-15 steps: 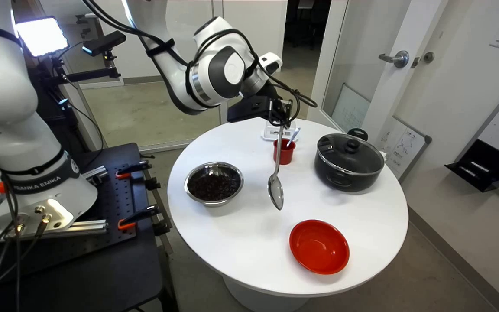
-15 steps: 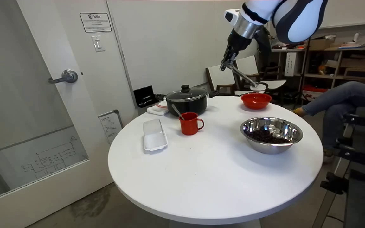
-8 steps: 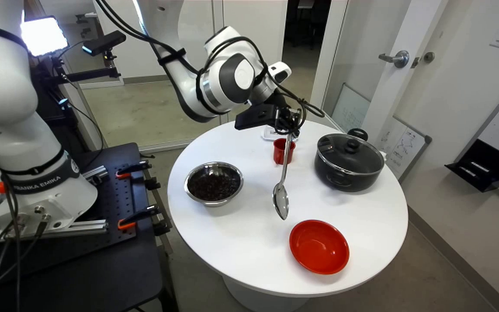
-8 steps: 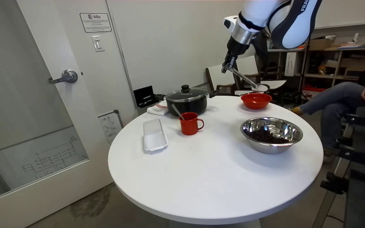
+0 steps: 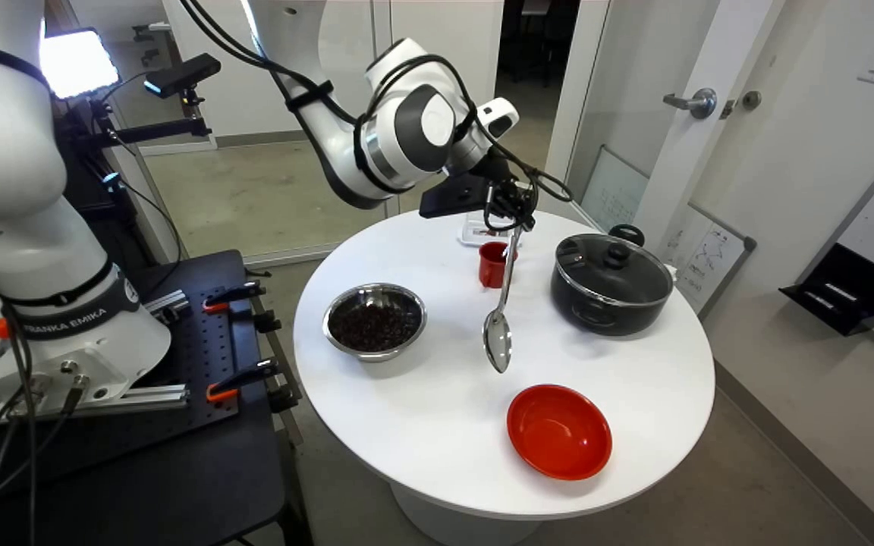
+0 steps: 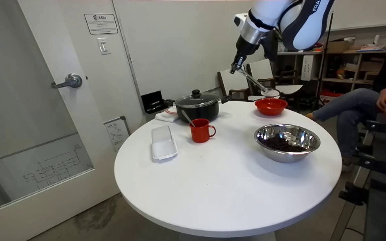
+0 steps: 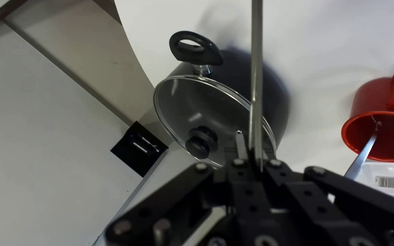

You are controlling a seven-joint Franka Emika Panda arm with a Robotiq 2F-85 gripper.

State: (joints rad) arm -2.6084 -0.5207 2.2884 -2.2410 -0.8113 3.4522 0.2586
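A long metal spoon (image 5: 497, 341) hangs from my gripper (image 7: 253, 157), whose fingers are shut on its handle. In the wrist view the spoon's handle runs up and out of the picture, so its head is hidden there. Both exterior views show the head pointing down and away from the arm, above the table. Its nearest neighbour is a red bowl (image 5: 558, 432), which looks bare inside; the two are apart. A steel bowl (image 6: 286, 156) with dark small pieces in it stands toward the robot's base. I see no pieces on the spoon, though its head is small here.
A black lidded pot (image 5: 608, 315) stands under and beyond the gripper. Close to it is a red mug (image 6: 200, 133) with a utensil leaning inside. A white container (image 6: 164, 147) lies near the round table's edge. A person (image 6: 350, 107) sits behind the table.
The arm has carried the spoon slightly toward the pot's side; the spoon dipped, then rose a little. The bowls, pot and mug have stayed put. The seated person has leaned further into view.
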